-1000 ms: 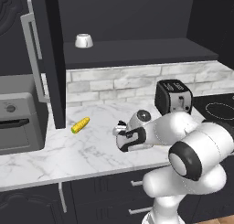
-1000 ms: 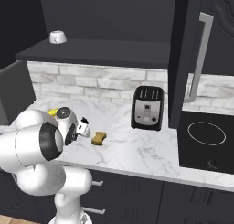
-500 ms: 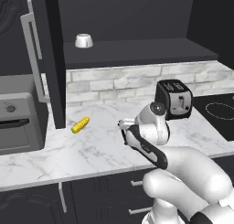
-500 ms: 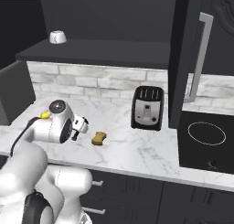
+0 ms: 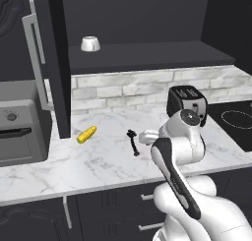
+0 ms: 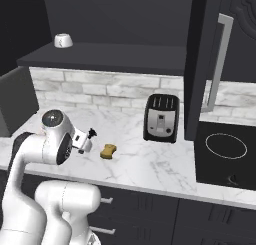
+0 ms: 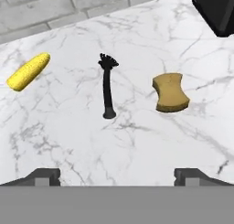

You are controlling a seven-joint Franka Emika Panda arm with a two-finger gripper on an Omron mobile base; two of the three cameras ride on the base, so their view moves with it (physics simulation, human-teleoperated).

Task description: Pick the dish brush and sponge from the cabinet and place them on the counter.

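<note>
Counted on the bench [image 7: 151,145]: one dish brush [image 7: 107,88], one sponge [image 7: 170,93], one corn cob [image 7: 28,72], one toaster [image 6: 161,118]. One cup [image 5: 90,44] is shelved.

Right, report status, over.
Gripper open, holding nothing. Dish brush and sponge lying apart on the counter. Corn cob beside them, nothing blocking.

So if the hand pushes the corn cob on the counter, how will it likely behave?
The corn cob looks rounded and tapered, so it would probably roll, likely curving rather than going straight. It lies on smooth marble counter apart from the dish brush, so little would stop it. It seems stiff, not floppy.
</note>
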